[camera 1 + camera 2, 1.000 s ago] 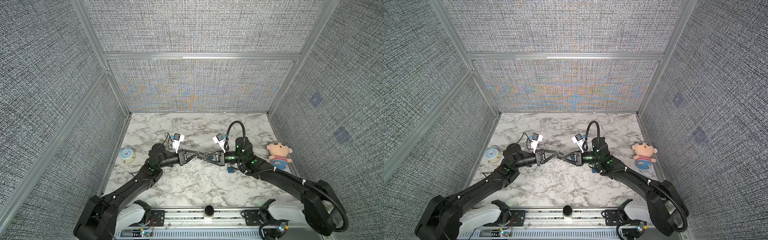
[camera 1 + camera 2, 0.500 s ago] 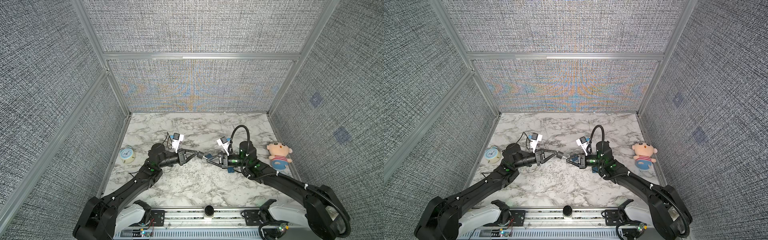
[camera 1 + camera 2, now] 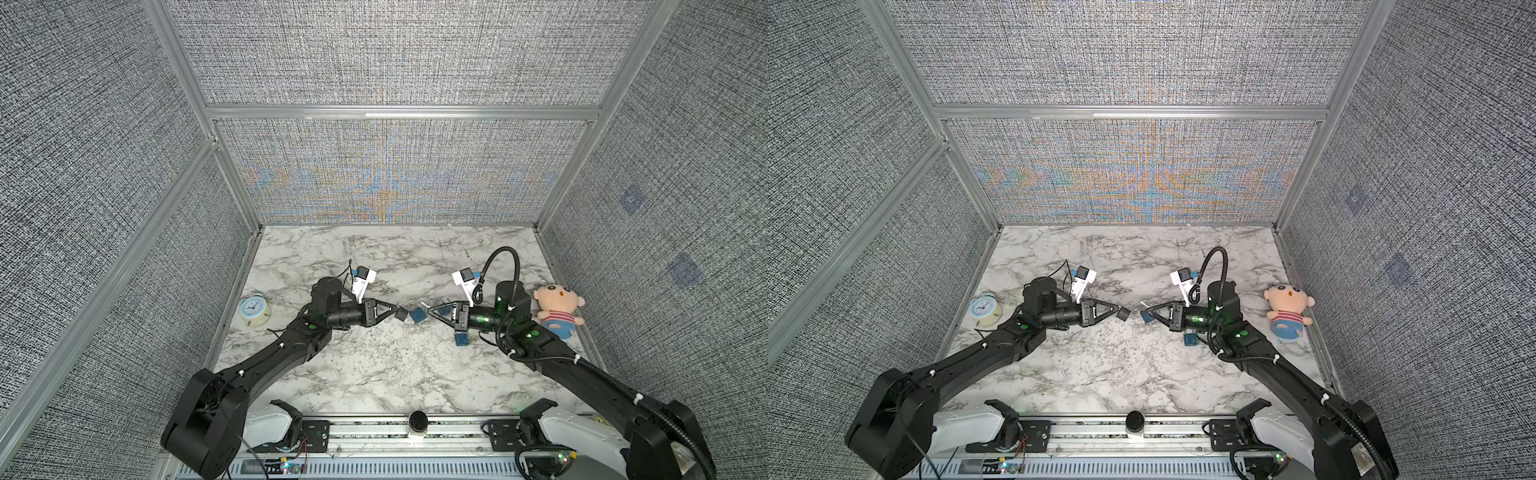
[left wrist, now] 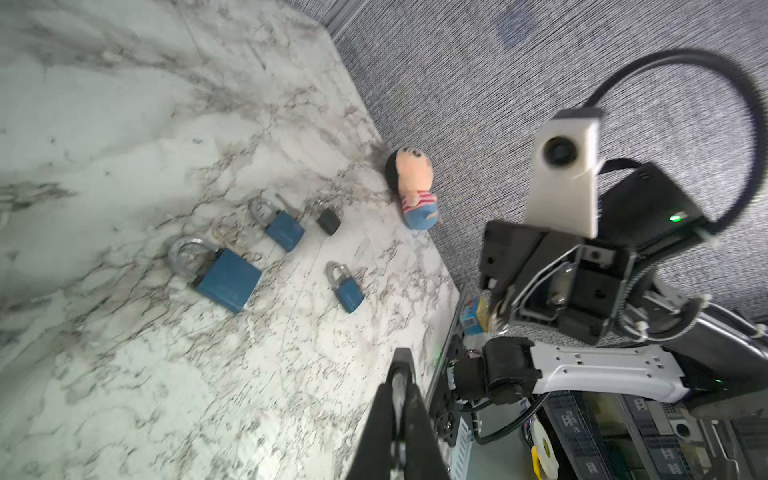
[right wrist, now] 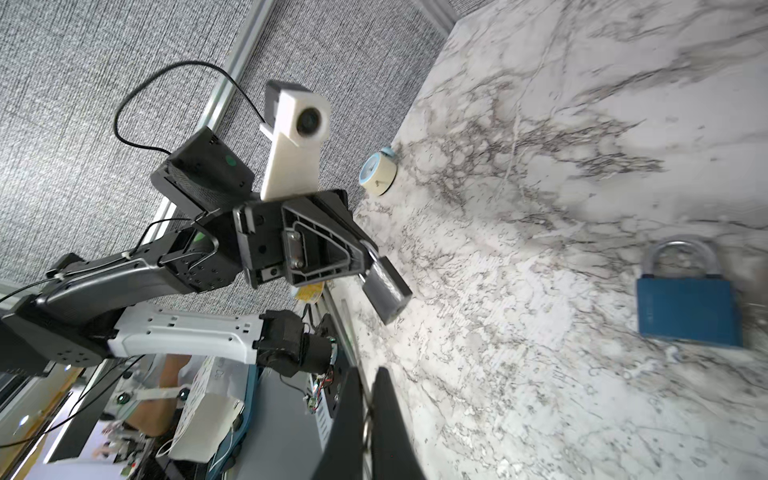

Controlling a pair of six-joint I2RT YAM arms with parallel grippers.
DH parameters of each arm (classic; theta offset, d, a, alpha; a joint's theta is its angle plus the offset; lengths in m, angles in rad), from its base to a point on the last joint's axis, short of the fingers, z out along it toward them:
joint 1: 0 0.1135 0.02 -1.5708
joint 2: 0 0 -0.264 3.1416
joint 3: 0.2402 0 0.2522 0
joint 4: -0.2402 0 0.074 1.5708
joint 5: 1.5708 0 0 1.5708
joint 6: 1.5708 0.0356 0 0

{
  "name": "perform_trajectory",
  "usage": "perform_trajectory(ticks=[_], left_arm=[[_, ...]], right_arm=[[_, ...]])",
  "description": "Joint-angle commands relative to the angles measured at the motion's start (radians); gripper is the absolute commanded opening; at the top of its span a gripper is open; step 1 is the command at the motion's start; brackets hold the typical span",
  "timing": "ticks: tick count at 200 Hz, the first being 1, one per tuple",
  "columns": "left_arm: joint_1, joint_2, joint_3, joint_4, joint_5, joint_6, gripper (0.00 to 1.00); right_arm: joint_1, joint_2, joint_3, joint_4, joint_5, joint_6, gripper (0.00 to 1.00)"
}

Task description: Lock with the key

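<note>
High above the table the left fingers [image 5: 340,220], a dark padlock [image 5: 386,291] hanging from them, and the right fingers [image 4: 511,249] point at each other with only a narrow gap between. From the large blue padlock toward the plush toy [image 3: 557,307], a mid-sized blue padlock [image 4: 284,230], a small black padlock [image 4: 328,220] and a small blue padlock [image 4: 349,291] clutter the tabletop [image 3: 374,257]. Toward the back wall [image 3: 395,174] and the front rail [image 3: 374,430] it lies bare; the clock [image 3: 253,309] stands well apart.
</note>
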Motion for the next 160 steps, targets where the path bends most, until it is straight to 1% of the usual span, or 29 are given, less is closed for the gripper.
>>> perform_trajectory(ticks=[1, 27, 67, 87, 109, 160], left_arm=[[-0.005, 0.045, 0.012, -0.113, 0.01, 0.075, 0.0], [-0.01, 0.107, 0.023, -0.123, 0.023, 0.092, 0.0], [-0.027, 0.243, 0.071, -0.181, 0.05, 0.142, 0.0], [-0.046, 0.306, 0.107, -0.23, 0.029, 0.186, 0.0], [-0.068, 0.375, 0.155, -0.293, -0.022, 0.235, 0.0], [-0.091, 0.493, 0.216, -0.319, -0.037, 0.257, 0.0]], right_arm=[[-0.007, -0.008, 0.004, -0.063, 0.049, -0.016, 0.0], [-0.007, 0.0, 0.004, -0.089, 0.064, -0.03, 0.0], [-0.004, 0.013, -0.006, -0.096, 0.074, -0.038, 0.0], [-0.003, 0.022, -0.011, -0.097, 0.08, -0.04, 0.0], [0.002, 0.032, -0.015, -0.089, 0.083, -0.038, 0.0], [0.009, 0.05, -0.02, -0.084, 0.093, -0.04, 0.0]])
